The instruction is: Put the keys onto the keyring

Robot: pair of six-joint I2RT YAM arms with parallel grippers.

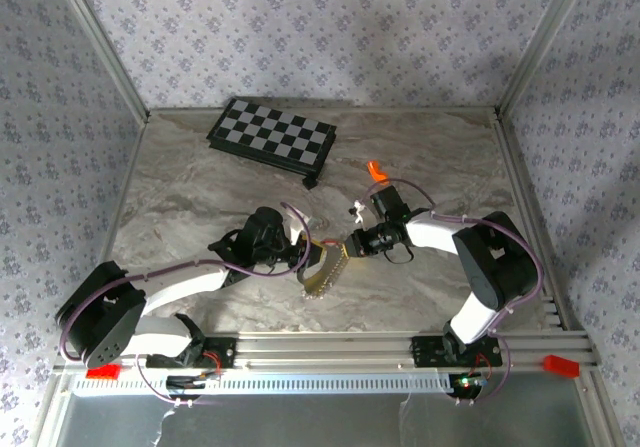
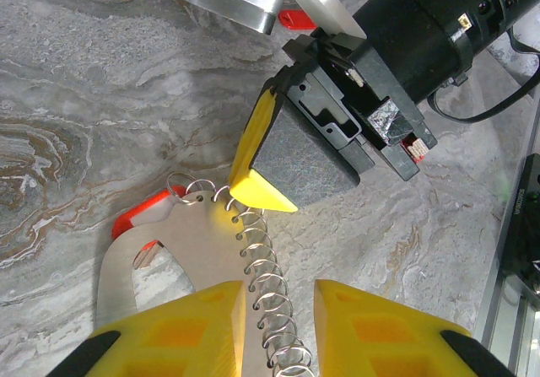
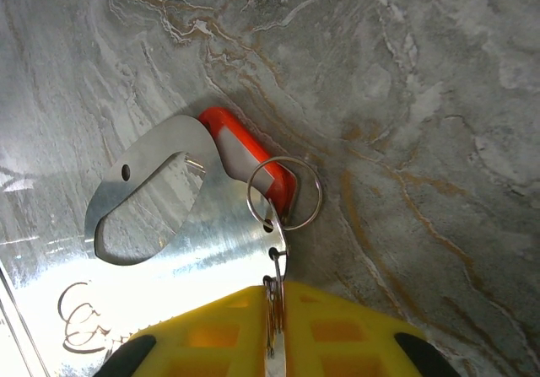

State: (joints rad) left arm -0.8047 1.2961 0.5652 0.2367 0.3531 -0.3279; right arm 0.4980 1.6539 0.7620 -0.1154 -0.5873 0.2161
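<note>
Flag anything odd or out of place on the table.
One red key lies tucked partly under the flat metal plate, with the keyring overlapping its end. I can't tell whether it is threaded. The chequered board sits askew at the back.

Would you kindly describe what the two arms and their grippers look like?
Both the left arm and right arm have white links between bulky black joint housings, with thin purple cables looping alongside. The left gripper and right gripper have black bodies and chunky yellow fingers with recessed square pockets and black corners.
</note>
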